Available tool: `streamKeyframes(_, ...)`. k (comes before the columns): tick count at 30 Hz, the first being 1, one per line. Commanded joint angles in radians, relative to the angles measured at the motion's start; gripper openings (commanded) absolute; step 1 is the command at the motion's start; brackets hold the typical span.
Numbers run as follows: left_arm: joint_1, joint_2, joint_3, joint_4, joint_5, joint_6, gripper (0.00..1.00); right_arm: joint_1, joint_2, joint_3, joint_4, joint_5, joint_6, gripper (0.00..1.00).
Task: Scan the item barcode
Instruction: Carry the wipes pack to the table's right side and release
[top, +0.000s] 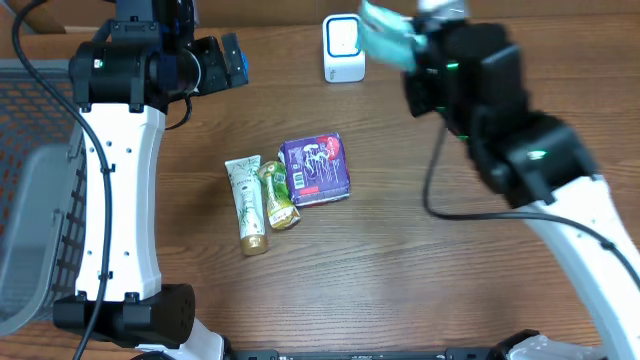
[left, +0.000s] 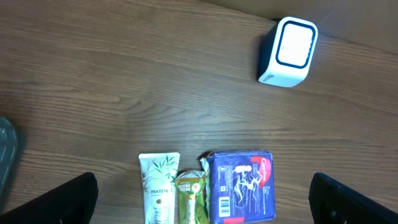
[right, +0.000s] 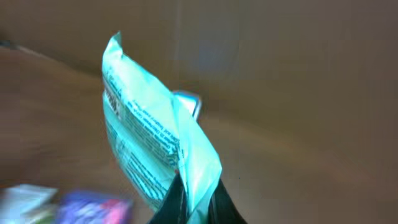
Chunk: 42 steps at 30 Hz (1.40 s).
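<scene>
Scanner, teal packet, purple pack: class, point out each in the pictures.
scanner (left: 293, 45): left wrist view, its front window.
teal packet (right: 134, 143): right wrist view, its printed side.
purple pack (top: 317, 168): overhead view, its top face.

In the right wrist view the background smears: the lines of print on the teal packet show, but the purple pack at the lower left is only a blur. In the left wrist view the bottom edge cuts off the tube, the sachet and the left fingers.
</scene>
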Motion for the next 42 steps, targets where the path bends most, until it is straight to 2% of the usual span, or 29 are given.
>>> streamKeyframes(1,-0.006,-0.001,0.008,0.001,0.007,0.019,1.0,-0.136,0.007,-0.004,-0.127,-0.242,0.427,0.04)
streamKeyframes(5,-0.007,-0.001,0.008,0.001,0.007,0.019,1.0,-0.291,0.034,-0.042,-0.237,-0.241,0.571,0.04)
streamKeyframes(10,-0.006,-0.001,0.008,0.002,0.007,0.019,1.0,-0.459,0.042,-0.216,-0.128,-0.215,0.706,0.04)
streamKeyframes(14,-0.007,-0.001,0.008,0.001,0.007,0.019,1.0,-0.584,0.046,-0.374,-0.023,-0.177,0.713,0.04)
streamKeyframes(16,-0.007,-0.001,0.008,0.001,0.008,0.019,1.0,-0.634,0.047,-0.439,0.033,-0.151,0.686,0.04)
streamKeyframes(21,-0.007,-0.001,0.008,0.002,0.008,0.019,1.0,-0.709,0.055,-0.593,0.254,-0.163,0.462,0.05)
streamKeyframes(26,-0.007,-0.001,0.008,0.002,0.008,0.019,1.0,-0.729,0.107,-0.652,0.311,-0.153,0.404,0.05)
streamKeyframes(31,-0.007,-0.001,0.008,0.001,0.008,0.019,0.99,-0.73,0.167,-0.654,0.311,-0.129,0.406,0.06)
streamKeyframes(32,-0.007,-0.001,0.008,0.002,0.007,0.019,1.0,-0.73,0.171,-0.654,0.311,-0.129,0.405,0.18)
streamKeyframes(33,-0.007,-0.001,0.008,0.002,0.008,0.019,1.0,-0.73,0.171,-0.654,0.311,-0.129,0.405,0.35)
streamKeyframes(34,-0.006,-0.001,0.008,0.002,0.007,0.019,1.0,-0.73,0.171,-0.654,0.311,-0.129,0.405,0.57)
streamKeyframes(35,-0.006,-0.001,0.008,0.001,0.007,0.019,0.99,-0.73,0.171,-0.653,0.314,-0.129,0.405,0.7)
streamKeyframes(39,-0.007,-0.001,0.008,0.001,0.008,0.019,0.99,-0.73,0.168,-0.634,0.332,-0.129,0.406,0.82)
streamKeyframes(42,-0.007,-0.001,0.008,0.002,0.008,0.019,1.0,-0.721,0.153,-0.566,0.254,-0.15,0.405,0.85)
